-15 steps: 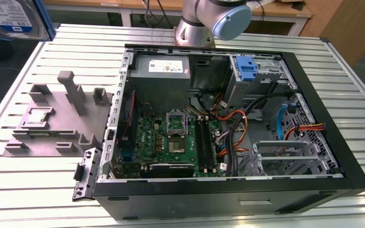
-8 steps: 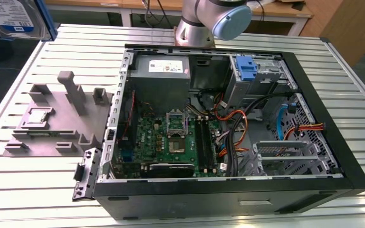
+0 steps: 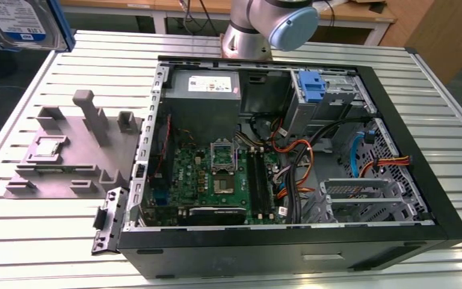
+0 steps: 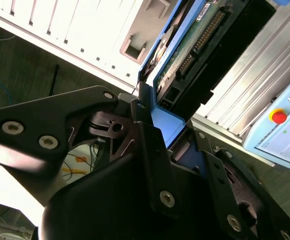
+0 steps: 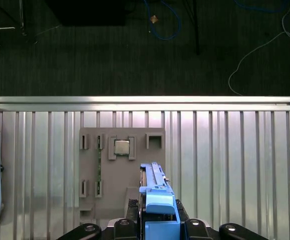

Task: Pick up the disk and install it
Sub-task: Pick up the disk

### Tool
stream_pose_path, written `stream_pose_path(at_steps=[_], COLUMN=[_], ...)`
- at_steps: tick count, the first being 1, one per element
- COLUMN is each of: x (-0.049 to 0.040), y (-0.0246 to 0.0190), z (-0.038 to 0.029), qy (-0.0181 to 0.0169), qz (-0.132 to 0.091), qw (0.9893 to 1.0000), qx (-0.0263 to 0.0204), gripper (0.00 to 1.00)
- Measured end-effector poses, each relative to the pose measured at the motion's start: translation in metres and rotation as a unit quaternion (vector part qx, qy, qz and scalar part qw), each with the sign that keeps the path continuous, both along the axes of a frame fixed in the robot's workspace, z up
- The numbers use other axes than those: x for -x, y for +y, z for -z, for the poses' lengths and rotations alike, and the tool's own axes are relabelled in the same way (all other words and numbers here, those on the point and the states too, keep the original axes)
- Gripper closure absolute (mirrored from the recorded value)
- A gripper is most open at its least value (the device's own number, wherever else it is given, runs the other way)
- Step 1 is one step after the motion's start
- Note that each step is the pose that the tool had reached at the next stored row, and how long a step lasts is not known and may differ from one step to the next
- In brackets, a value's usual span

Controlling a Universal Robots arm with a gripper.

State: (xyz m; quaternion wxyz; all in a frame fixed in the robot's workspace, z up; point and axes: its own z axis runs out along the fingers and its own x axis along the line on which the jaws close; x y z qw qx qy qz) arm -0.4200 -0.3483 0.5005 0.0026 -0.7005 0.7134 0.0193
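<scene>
The claw (image 5: pixel 159 226) grips the disk (image 5: pixel 155 192) by its blue carrier, the table (image 5: pixel 234 150) well below it. Pick-up looks done; installing calls for alignment with a bay in the computer case (image 3: pixel 295 250).

A robotics lab, shown by the slatted aluminium workbench (image 3: pixel 46 223), opened computer case (image 3: pixel 295 256) and robot arm (image 3: pixel 267 27).

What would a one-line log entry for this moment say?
state: holding | gripper: shut on the disk | position: held in air above grey fixture | computer case: open, disk not installed
</scene>
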Motion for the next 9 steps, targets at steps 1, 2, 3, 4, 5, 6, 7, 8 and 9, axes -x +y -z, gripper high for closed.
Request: stream_pose_path(at_steps=[1, 2, 3, 4, 5, 6, 7, 8, 9], x=[-0.0006, -0.0014, -0.0021, -0.0028, -0.0035, -0.0043, -0.0050, -0.0057, -0.0065], y=[0.0000, 0.0000, 0.0000, 0.0000, 0.0000, 0.0000, 0.0000, 0.0000, 0.0000], z=[0.0000, 0.0000, 0.0000, 0.0000, 0.0000, 0.0000, 0.0000, 0.0000, 0.0000], qy=[0.0000, 0.0000, 0.0000, 0.0000, 0.0000, 0.0000, 0.0000, 0.0000, 0.0000], qz=[0.000, 0.000, 0.000, 0.000, 0.000, 0.000, 0.000, 0.000, 0.000], qw=[1.0000, 1.0000, 1.0000, 1.0000, 1.0000, 1.0000, 1.0000, 1.0000, 1.0000], qx=[0.0000, 0.0000, 0.0000, 0.0000, 0.0000, 0.0000, 0.0000, 0.0000, 0.0000], gripper=[0.63, 0.63, 0.63, 0.63, 0.63, 0.63, 0.63, 0.63, 0.63])
